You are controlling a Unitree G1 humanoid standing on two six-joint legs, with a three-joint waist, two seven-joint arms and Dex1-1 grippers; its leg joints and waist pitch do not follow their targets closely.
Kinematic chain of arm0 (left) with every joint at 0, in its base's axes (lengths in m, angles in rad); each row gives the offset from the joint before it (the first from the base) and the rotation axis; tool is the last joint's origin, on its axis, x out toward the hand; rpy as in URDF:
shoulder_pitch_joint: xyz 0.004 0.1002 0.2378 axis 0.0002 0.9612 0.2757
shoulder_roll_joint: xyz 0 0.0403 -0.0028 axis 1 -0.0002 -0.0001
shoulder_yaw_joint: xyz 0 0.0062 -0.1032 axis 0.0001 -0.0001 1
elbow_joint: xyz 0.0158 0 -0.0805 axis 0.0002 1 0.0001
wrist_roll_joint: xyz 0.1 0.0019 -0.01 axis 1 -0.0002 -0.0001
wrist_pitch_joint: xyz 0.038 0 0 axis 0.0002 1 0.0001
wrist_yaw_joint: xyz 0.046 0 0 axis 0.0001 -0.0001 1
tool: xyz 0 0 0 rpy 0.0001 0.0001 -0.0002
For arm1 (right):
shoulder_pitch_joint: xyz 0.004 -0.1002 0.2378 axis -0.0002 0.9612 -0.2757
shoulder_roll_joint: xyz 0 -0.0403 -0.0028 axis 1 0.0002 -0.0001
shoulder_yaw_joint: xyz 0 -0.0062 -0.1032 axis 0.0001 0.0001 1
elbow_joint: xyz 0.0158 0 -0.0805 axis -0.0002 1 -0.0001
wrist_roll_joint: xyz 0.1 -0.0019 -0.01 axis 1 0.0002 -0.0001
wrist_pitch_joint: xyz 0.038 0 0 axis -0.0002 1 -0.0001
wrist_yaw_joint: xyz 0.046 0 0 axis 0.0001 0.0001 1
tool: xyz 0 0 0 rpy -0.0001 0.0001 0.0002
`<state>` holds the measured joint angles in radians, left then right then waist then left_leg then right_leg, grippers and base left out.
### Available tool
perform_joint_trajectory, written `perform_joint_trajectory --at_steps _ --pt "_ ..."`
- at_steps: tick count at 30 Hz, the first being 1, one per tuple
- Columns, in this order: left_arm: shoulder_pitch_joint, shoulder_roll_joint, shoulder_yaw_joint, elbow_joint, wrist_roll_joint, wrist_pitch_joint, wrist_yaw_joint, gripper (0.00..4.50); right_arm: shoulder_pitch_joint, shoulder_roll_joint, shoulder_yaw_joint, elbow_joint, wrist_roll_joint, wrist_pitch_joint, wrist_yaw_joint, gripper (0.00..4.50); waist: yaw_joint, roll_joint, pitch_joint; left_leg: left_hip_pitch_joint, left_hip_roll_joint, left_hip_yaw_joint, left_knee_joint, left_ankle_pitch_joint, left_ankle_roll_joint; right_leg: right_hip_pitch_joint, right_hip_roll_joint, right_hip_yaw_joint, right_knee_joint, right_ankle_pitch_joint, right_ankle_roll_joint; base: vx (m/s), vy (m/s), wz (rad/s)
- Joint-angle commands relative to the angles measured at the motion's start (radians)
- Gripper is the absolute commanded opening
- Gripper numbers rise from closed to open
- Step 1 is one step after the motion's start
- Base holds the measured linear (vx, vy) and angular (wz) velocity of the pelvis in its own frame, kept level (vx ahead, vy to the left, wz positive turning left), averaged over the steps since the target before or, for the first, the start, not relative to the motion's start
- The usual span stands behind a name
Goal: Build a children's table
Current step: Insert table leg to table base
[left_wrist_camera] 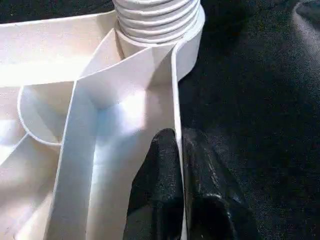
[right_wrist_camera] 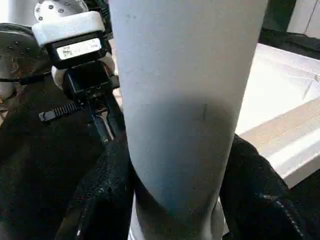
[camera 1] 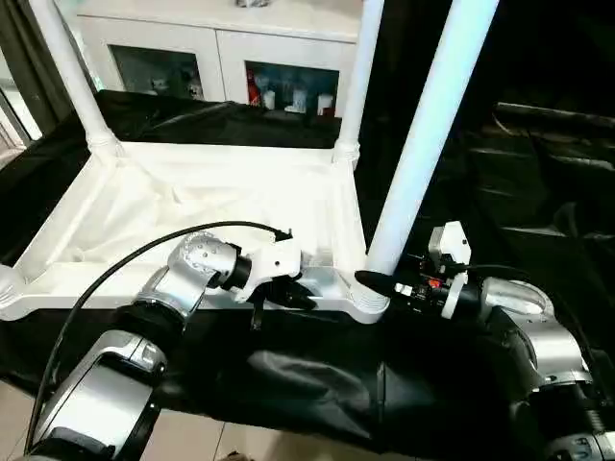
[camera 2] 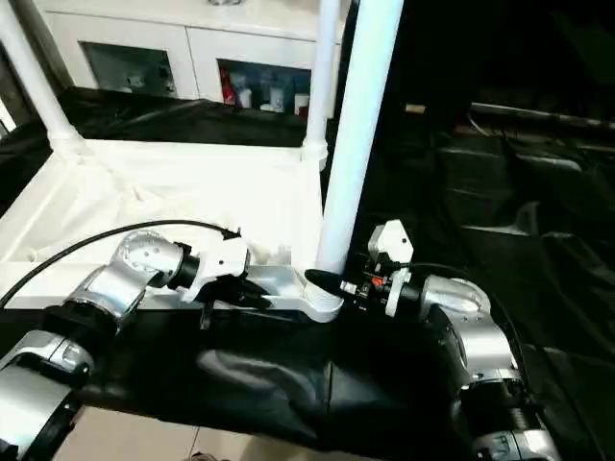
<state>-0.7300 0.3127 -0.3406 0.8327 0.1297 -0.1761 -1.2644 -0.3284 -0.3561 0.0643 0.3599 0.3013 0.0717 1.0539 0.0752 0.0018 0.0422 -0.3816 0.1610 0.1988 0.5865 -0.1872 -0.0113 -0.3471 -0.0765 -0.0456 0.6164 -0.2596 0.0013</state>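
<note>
A black cloth [camera 1: 317, 375] covers the work surface, wrinkled and hanging over the near edge, with pale floor tiles [camera 1: 192, 437] showing below it at 6 o'clock. Against the far wall, at 12 o'clock, stands a white cabinet [camera 1: 231, 43] with glass doors and small bottles behind the panes.

The white tabletop [camera 1: 192, 206] lies upside down on the cloth, left of centre, its ribbed underside facing up and its rim walls forming a shallow tray. Three white legs rise upright from its corner sockets: the far-left leg [camera 1: 67, 67] at 11 o'clock, the far-right leg [camera 1: 360, 77] at 12 o'clock, and the near-right leg [camera 1: 432, 125], the thickest in view, climbing toward 1 o'clock. Its foot sits in the near-right socket [camera 1: 370, 305], whose ringed collar shows in the left wrist view.

The left gripper [camera 1: 288, 293] is pinched on the tabletop's near rim, one black finger [left_wrist_camera: 157, 180] inside the wall and one outside, just left of that socket. The right gripper [right_wrist_camera: 175, 200] is clamped around the base of the near-right leg, its fingers pressing either side of the tube right above the socket. A black cable [camera 1: 125, 259] loops over the left forearm, crossing in front of the tabletop's near edge.
</note>
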Motion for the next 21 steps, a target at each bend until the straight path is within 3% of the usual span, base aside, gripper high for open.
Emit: perform_joint_trajectory --at_steps 1,2,3,4,6,8,10,12,15,16,18,19,21 --pt "-0.018 -0.026 -0.016 0.023 0.041 -0.016 0.089 0.0 0.027 0.03 0.041 0.178 -0.112 0.038 -0.133 1.87 -0.003 0.001 -0.038 0.027 0.092 -0.041 -0.086 -0.251 0.022 0.009 -0.1 0.048 -0.078 -0.064 -0.291 0.0 0.0 0.0" --pt "-0.026 -0.036 -0.011 0.043 0.048 -0.001 0.135 0.0 0.014 0.046 0.022 0.214 -0.122 0.029 -0.196 1.87 -0.005 0.002 -0.035 0.029 0.092 -0.041 -0.088 -0.277 0.009 0.006 -0.101 0.05 -0.083 -0.108 -0.285 0.0 0.0 0.0" --pt "-0.034 -0.048 -0.003 0.059 0.05 0.022 0.173 0.0 0.005 0.06 0.005 0.239 -0.129 0.024 -0.252 1.87 -0.011 0.001 -0.024 0.032 0.09 -0.046 -0.095 -0.358 -0.027 0.001 -0.104 0.051 -0.096 -0.251 -0.262 0.0 0.0 0.0" --pt "-0.041 -0.061 0.007 0.074 0.047 0.046 0.208 0.0 -0.003 0.074 -0.013 0.259 -0.133 0.019 -0.308 1.87 -0.018 0.0 -0.024 0.038 0.09 -0.054 -0.098 -0.424 -0.066 -0.003 -0.108 0.051 -0.103 -0.382 -0.227 -0.058 0.013 -0.1" --pt "-0.057 -0.092 0.038 0.096 0.023 0.091 0.256 0.0 -0.019 0.098 -0.045 0.297 -0.134 0.022 -0.409 1.87 -0.025 -0.001 -0.027 0.039 0.092 -0.064 -0.104 -0.465 -0.09 -0.004 -0.107 0.051 -0.108 -0.437 -0.186 -0.029 0.007 -0.05" --pt "-0.064 -0.105 0.048 0.103 0.017 0.11 0.275 0.0 -0.027 0.109 -0.056 0.315 -0.137 0.02 -0.456 1.87 -0.031 0.004 -0.031 0.035 0.09 -0.068 -0.11 -0.473 -0.103 -0.004 -0.101 0.049 -0.104 -0.378 -0.179 0.0 0.0 0.0" --pt "-0.08 -0.124 0.053 0.117 0.02 0.137 0.312 0.0 -0.05 0.13 -0.073 0.356 -0.142 0.012 -0.546 1.87 -0.035 0.004 -0.033 0.042 0.088 -0.063 -0.11 -0.493 -0.111 -0.012 -0.097 0.051 -0.103 -0.304 -0.193 0.0 0.0 0.0" --pt "-0.101 -0.146 0.057 0.135 0.029 0.175 0.368 0.0 -0.091 0.158 -0.096 0.417 -0.149 0.0 -0.666 1.87 -0.041 0.004 -0.032 0.043 0.084 -0.06 -0.107 -0.492 -0.106 -0.016 -0.098 0.054 -0.105 -0.293 -0.202 0.0 0.0 0.0" --pt "-0.131 -0.181 0.066 0.161 0.037 0.239 0.449 0.0 -0.149 0.191 -0.12 0.495 -0.162 -0.016 -0.817 1.87 -0.048 0.008 -0.034 0.038 0.082 -0.057 -0.105 -0.45 -0.099 -0.015 -0.096 0.054 -0.102 -0.242 -0.216 0.0 0.0 0.0" --pt "-0.152 -0.207 0.075 0.176 0.041 0.277 0.51 0.0 -0.191 0.212 -0.121 0.54 -0.184 -0.028 -0.918 1.87 -0.047 0.009 -0.04 0.042 0.083 -0.054 -0.103 -0.426 -0.097 -0.013 -0.095 0.053 -0.099 -0.208 -0.22 0.0 0.0 0.0" --pt "-0.162 -0.22 0.081 0.184 0.043 0.291 0.532 0.0 -0.211 0.225 -0.126 0.561 -0.195 -0.037 -0.975 1.87 -0.045 0.004 -0.045 0.035 0.081 -0.049 -0.1 -0.351 -0.076 -0.003 -0.092 0.053 -0.093 -0.11 -0.231 0.0 0.0 0.0" --pt "-0.162 -0.22 0.081 0.184 0.043 0.291 0.532 0.0 -0.211 0.225 -0.126 0.561 -0.195 -0.037 -0.975 1.87 -0.041 0.004 -0.046 0.033 0.081 -0.045 -0.097 -0.306 -0.047 0.001 -0.093 0.051 -0.093 -0.06 -0.236 0.0 0.0 0.0" --pt "-0.165 -0.223 0.078 0.186 0.049 0.29 0.544 0.0 -0.224 0.236 -0.132 0.573 -0.192 -0.037 -1.004 1.87 -0.04 0.0 -0.049 0.029 0.079 -0.042 -0.093 -0.262 -0.021 0.007 -0.093 0.05 -0.089 -0.012 -0.245 0.0 0.0 0.0"
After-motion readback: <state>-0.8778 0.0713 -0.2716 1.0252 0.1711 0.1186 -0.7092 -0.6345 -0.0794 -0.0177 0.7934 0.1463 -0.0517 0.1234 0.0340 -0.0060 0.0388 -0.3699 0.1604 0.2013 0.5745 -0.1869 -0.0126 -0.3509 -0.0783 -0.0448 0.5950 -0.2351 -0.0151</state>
